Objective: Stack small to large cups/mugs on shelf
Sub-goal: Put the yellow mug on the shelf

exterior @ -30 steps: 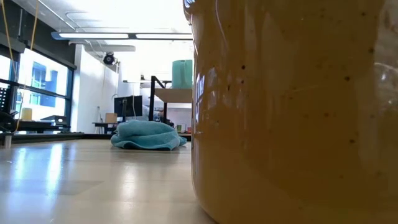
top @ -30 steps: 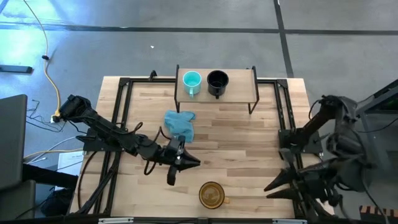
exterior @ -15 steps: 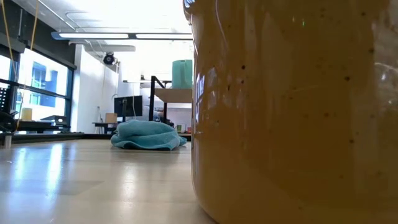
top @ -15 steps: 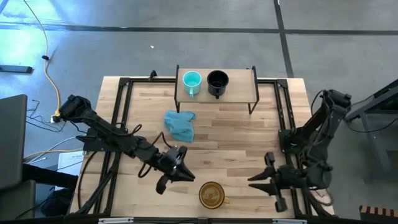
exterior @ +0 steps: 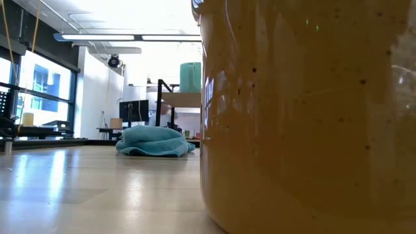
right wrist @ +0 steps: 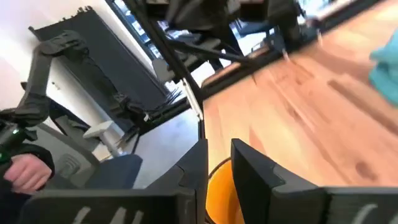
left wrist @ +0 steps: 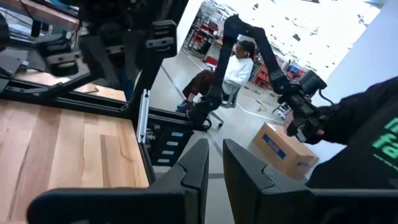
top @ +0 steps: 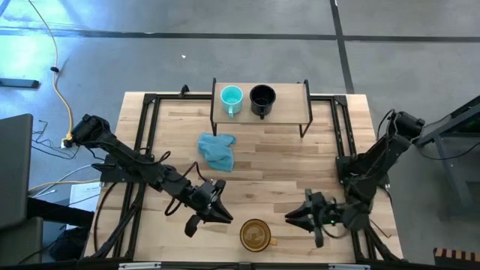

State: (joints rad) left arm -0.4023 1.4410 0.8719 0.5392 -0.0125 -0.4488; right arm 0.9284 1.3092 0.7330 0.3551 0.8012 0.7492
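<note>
You see two mugs (top: pixel 247 100) on the shelf (top: pixel 288 100) at the tabletop's (top: pixel 300 161) far edge, a third mug (top: pixel 255 234) at its near edge.

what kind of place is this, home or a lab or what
Most likely a robotics lab or workshop, not a home: a bare concrete floor, a wooden table in a black metal frame, and a seated person among other robot arms.

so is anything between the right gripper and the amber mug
Nothing visible. In the high view the right gripper sits just beside the amber mug at the table's near edge, with only bare wood between them. The left gripper flanks the mug on the other side, and the cloth lies farther back, out of the way.
</note>
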